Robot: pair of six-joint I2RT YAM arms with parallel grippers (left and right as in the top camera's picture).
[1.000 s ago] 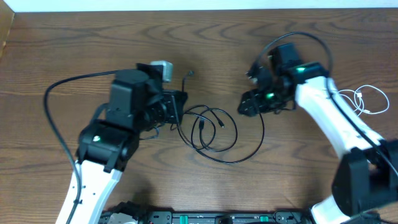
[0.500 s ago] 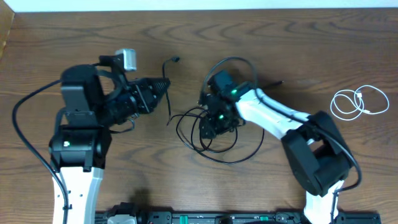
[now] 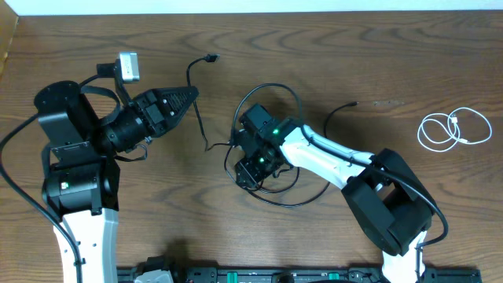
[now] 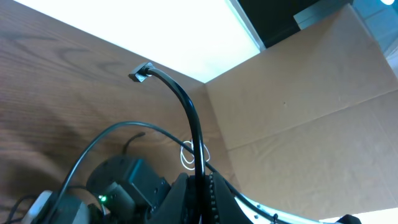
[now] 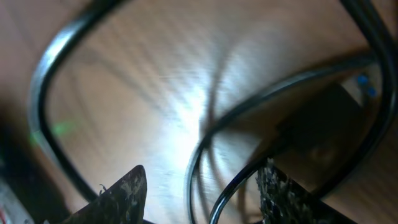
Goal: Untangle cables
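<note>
Brown wood table [image 3: 393,47] fills the view from above. On the left side of the frame the left arm rises from the lower left, bends, and points toward the upper middle. The left gripper [image 3: 191,93] has its two fingers squeezed tight on a thin black cable [image 3: 191,79]. The cable curves up past the fingertips, and its small plug [image 3: 211,58] sits near the top of the frame. The other way, the same cable runs down to the middle of the frame.

The right arm starts at the lower right. Its white part reaches left across the table to the middle, and its wrist tips down at the wood. The right gripper [image 5: 200,186] hangs low over a pile of black loops [image 3: 275,185] in the middle of the frame. In the blurry close view its fingers [image 5: 127,190] stand partly apart. Black loops cross the gap, and the fingers do not pinch any of them.

One loose black end [image 3: 351,104] lies to the upper right of the pile. The white cable [image 3: 448,132] lies coiled near the right edge, well apart from both arms
</note>
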